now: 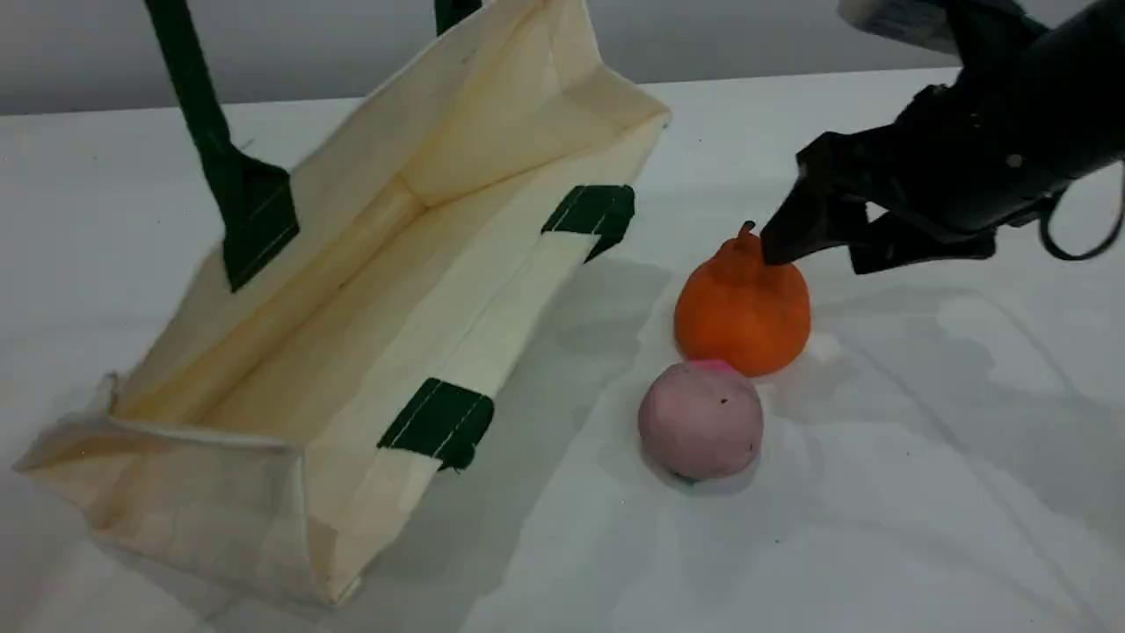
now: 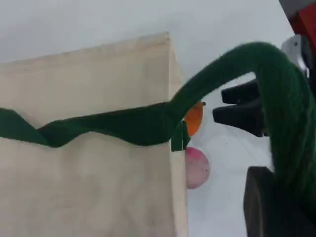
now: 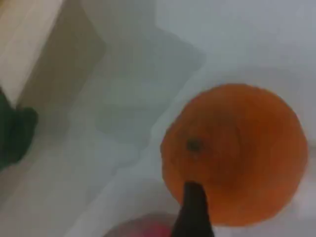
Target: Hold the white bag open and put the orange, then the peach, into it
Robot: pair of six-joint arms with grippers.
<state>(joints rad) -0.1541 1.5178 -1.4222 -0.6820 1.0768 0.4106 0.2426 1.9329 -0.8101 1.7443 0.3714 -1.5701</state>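
Note:
The white bag (image 1: 492, 105) lies on the table's left with its mouth gaping toward the camera. One green handle (image 1: 198, 114) is pulled taut upward out of the scene view. In the left wrist view that handle (image 2: 148, 123) arcs into my left gripper (image 2: 276, 197), which is shut on it. The orange (image 1: 743, 312) sits right of the bag, with the peach (image 1: 700, 420) touching its near side. My right gripper (image 1: 822, 251) hovers open just above the orange's pointed top, nothing between its fingers. From the right wrist camera one fingertip (image 3: 192, 212) overlaps the orange (image 3: 237, 153).
The white table (image 1: 923, 492) stretches around the fruits to the right and front. The bag's near rim carries two green tabs (image 1: 437, 422). A black cable loop (image 1: 1085, 229) hangs from the right arm.

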